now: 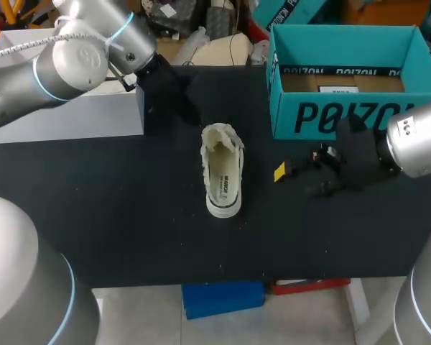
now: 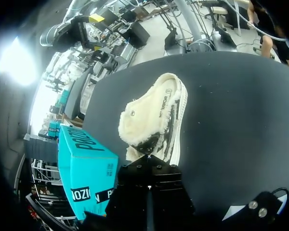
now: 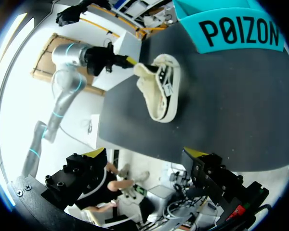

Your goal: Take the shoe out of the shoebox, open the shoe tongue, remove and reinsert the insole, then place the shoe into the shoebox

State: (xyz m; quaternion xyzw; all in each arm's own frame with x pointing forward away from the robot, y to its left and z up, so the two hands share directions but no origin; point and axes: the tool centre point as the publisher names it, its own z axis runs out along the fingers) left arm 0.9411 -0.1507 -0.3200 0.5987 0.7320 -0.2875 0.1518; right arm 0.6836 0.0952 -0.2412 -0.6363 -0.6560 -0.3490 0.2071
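The shoe [image 1: 223, 172] sits upright mid-table, outside the shoebox [image 1: 345, 118]; the right gripper [image 3: 147, 152] hangs spread and empty; the left gripper [image 3: 129, 61] is at the shoe's far end, grip impossible to tell. Nothing pins the shoe; a tug could drag it.

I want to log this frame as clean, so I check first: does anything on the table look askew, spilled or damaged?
Nothing is spilled or broken. The shoe stands upright on its sole on the table, outside the open shoebox. Only its upper at the far end looks flared and ragged, which fits a tongue pulled open.
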